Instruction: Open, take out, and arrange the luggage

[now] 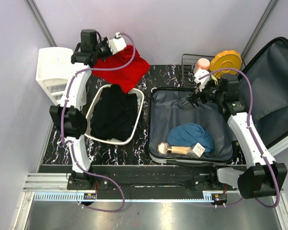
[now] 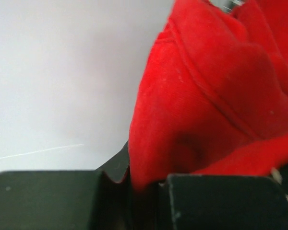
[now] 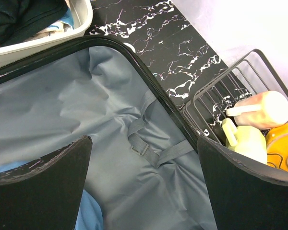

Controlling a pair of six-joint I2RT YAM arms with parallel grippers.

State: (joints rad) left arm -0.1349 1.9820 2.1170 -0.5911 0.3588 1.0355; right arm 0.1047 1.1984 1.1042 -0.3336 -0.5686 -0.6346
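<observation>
The luggage (image 1: 163, 112) lies open on the worktop (image 1: 168, 76), right of centre, with its grey lining up and its lid leaning off to the right. A blue garment (image 1: 189, 134) rests in its near half. The right gripper (image 3: 144, 143) hangs over the far half, jaws wide and empty. The left gripper (image 2: 145, 187) pinches a red garment (image 1: 120, 69) above the far rim of the white tub (image 1: 90, 115).
</observation>
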